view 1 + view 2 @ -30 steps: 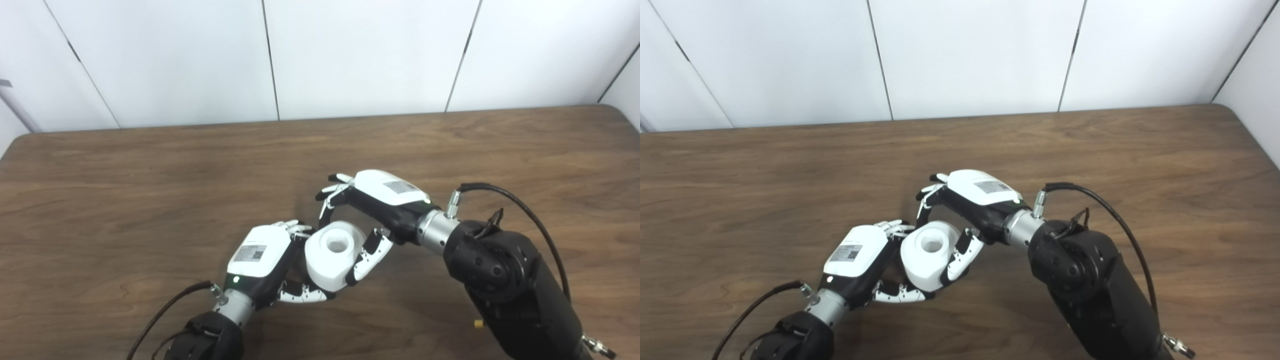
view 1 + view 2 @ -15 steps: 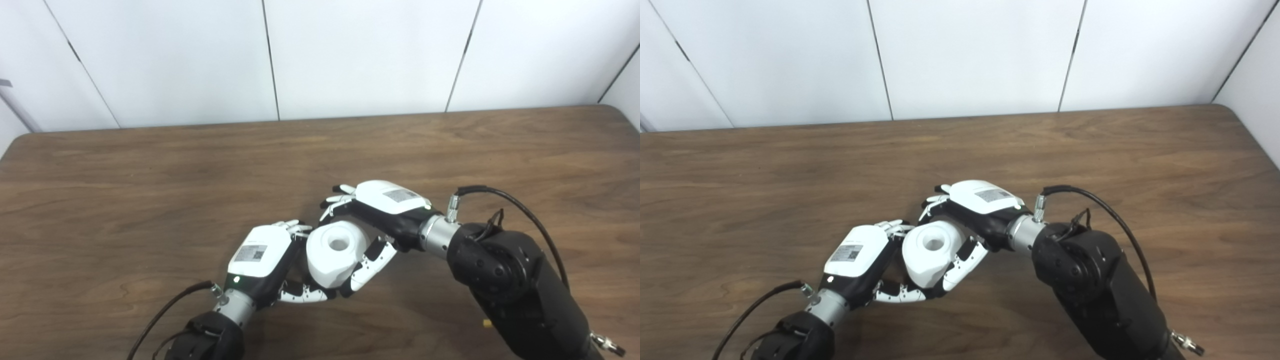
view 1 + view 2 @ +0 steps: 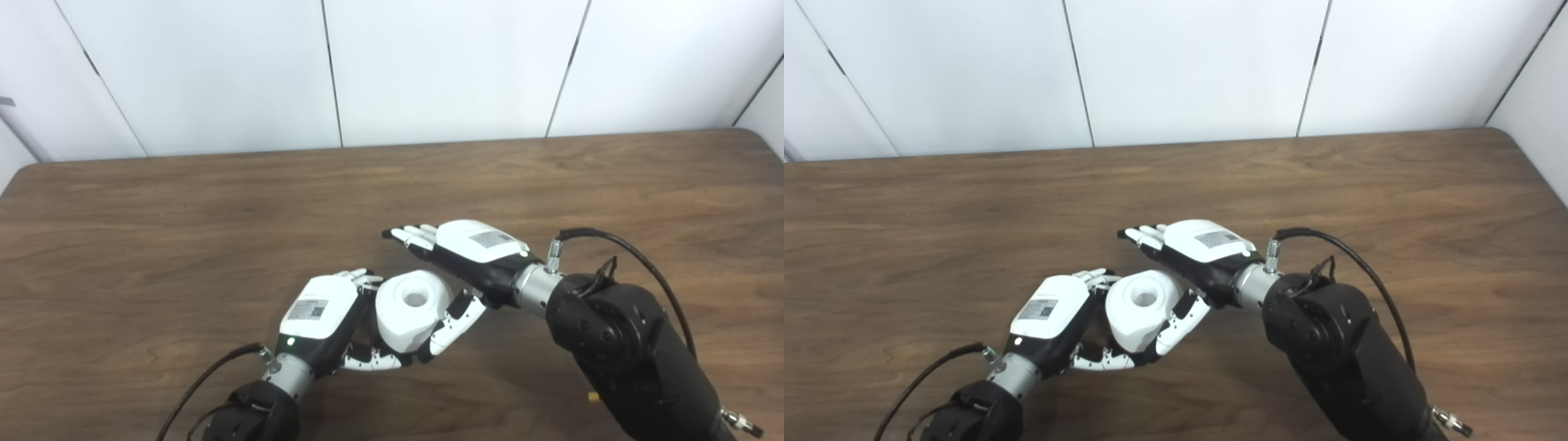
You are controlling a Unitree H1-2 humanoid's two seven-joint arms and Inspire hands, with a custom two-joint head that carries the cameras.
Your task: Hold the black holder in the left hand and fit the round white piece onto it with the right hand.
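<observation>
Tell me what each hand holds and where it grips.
The left hand grips the round white piece by its side. The right hand is open, holding nothing.

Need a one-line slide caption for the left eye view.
Left hand cradles the round white piece above the wooden table, while the right hand opens its fingers beside it.

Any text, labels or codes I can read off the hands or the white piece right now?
Nothing here can be quoted.
Left hand: grey sticker with a square code on its back, too small to read.
Right hand: grey sticker on its back, print blurred, unreadable.
Round white piece: no marking visible.
Table: no text visible.
</observation>
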